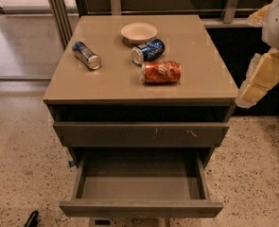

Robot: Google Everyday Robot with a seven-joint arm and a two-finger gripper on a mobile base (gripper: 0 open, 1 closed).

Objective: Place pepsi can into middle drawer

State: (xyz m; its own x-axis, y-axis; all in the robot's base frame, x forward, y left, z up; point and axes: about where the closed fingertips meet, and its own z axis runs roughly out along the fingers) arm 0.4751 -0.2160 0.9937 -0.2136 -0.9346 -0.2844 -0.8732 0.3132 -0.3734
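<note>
Your hand [259,77] sits at the right edge, fingers wide apart; grip the lying pepsi can [148,51] crosswise

Cabinet top [115,82]: bowl [139,32], three cans [147,50] [161,72] [86,55]; claw [259,79] beside it.

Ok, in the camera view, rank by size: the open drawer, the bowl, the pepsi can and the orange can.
1. Open drawer
2. Bowl
3. Orange can and pepsi can, which look alike
The gripper hangs right of the cabinet.
</note>
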